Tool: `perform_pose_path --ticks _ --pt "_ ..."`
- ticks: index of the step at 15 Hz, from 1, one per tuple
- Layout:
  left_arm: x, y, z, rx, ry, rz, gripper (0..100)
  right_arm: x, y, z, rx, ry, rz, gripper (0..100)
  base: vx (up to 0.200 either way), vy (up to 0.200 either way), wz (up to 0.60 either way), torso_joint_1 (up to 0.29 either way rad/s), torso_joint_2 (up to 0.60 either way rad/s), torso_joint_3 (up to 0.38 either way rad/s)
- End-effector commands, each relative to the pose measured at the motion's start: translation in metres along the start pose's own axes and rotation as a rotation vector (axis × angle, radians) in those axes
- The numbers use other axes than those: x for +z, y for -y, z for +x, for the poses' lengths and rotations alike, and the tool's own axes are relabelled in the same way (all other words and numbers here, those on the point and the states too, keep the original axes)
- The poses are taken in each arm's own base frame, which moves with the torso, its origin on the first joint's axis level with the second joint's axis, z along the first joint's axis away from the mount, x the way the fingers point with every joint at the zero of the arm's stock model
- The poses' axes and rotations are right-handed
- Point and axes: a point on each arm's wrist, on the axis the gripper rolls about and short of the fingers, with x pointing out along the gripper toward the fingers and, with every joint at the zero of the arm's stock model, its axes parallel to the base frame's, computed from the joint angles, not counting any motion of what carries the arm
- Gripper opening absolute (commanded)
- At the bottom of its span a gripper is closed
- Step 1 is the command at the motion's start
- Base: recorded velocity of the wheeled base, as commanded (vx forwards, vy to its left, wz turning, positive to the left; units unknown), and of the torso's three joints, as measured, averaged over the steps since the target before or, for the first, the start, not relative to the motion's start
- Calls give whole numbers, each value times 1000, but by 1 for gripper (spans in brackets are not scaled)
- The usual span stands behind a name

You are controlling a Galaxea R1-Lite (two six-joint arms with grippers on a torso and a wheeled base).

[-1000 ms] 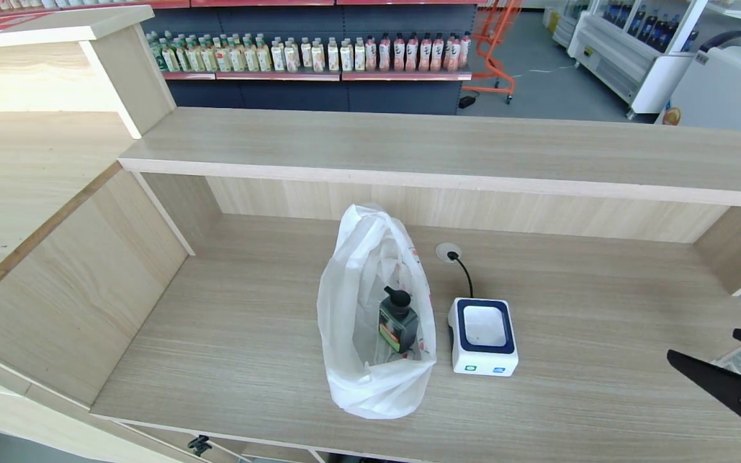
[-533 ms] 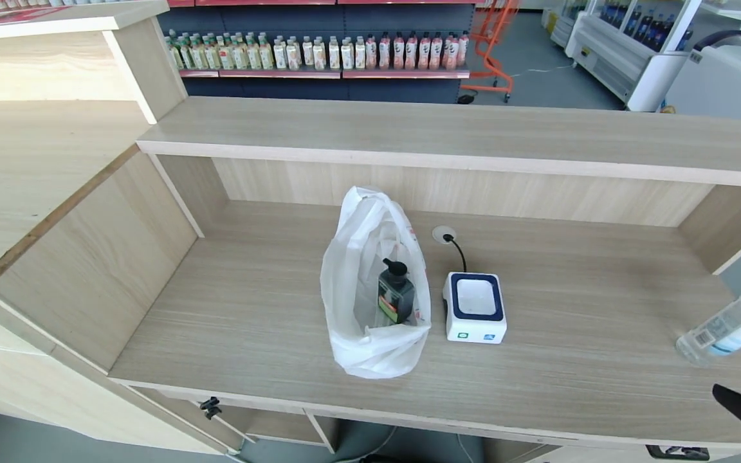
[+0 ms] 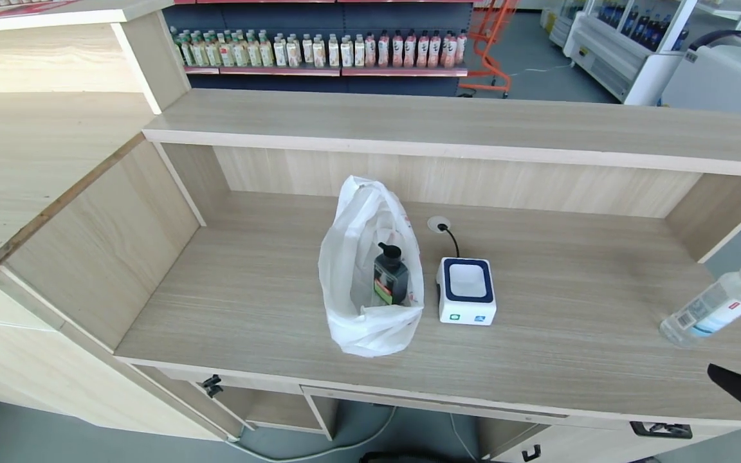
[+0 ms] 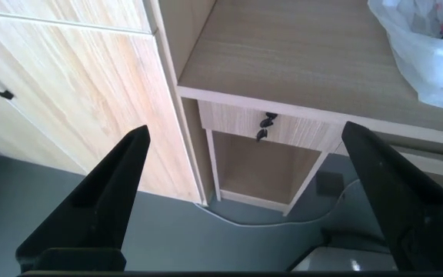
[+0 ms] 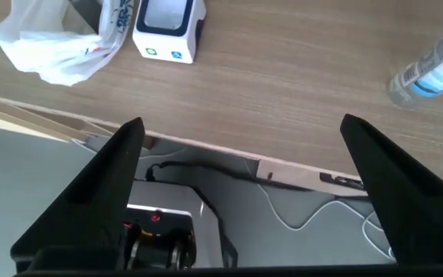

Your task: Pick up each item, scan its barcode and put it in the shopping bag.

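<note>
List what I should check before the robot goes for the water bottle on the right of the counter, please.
1. Water bottle free to grasp: ok, it stands alone near the right end of the counter.
2. Right gripper ready: ok, jaws open, empty.
3. Left gripper out of the way: ok, jaws open, off the counter's front.
4. Scanner window uncovered: ok.
5. Shopping bag mouth open: ok; a pump bottle stands inside.
6. Bottle full or empty: cannot tell.
</note>
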Motion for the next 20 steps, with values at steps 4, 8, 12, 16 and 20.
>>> perform_pose_path --ticks 4,8,12,16,20 --pt "0 0 0 1 1 1 100 11 3 17 7 -43 26 100 0 -200 0 1 4 -2" --pt "0 0 0 1 0 1 100 10 5 28 4 -92 55 100 0 -200 0 5 4 0" --pt "0 0 0 1 1 -2 100 7 8 28 -16 -106 73 100 0 -200 0 2 0 -1" --pt "0 0 0 1 1 -2 100 5 10 26 -65 -108 78 100 0 -200 0 5 2 1" --pt "0 0 0 1 1 0 100 -7 11 26 -161 -214 76 100 0 -50 0 1 1 1"
